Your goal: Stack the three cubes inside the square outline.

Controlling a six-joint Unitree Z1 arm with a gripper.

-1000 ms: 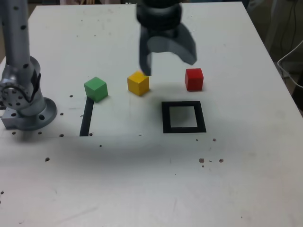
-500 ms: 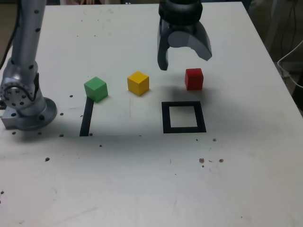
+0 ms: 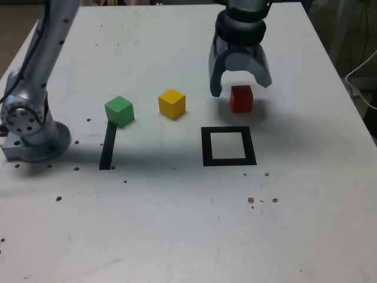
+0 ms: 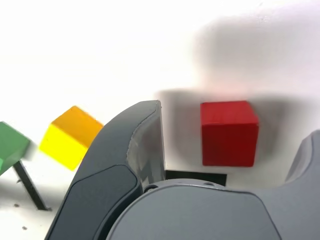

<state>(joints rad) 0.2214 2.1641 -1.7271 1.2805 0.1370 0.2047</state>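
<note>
1. Three cubes on the white table (image 3: 177, 236), none stacked yet. The red cube (image 3: 241, 98) sits just behind the square outline (image 3: 228, 146); the yellow cube (image 3: 172, 104) and green cube (image 3: 119, 111) are off toward the exterior view's left, with the green one right at the end of a straight black tape strip (image 3: 108, 147).

2. The gripper (image 3: 240, 82) hangs over the red cube with its jaws spread wide, one on each side, holding nothing. In the wrist view the red cube (image 4: 229, 132) sits in the gap with daylight on both sides, so no contact yet as far as I can tell.

3. Handling guess: small solid block, looks light and rigid, so it shouldn't squash or sag. The faces look smooth, so maybe a bit slippery.

4. Where to grab: the two opposite flat side faces, around mid-height, jaws square to them. Pinch a corner and it'll probably twist.

5. The outline is only a bit wider than a cube, so there isn't much slop when setting it down.
</note>
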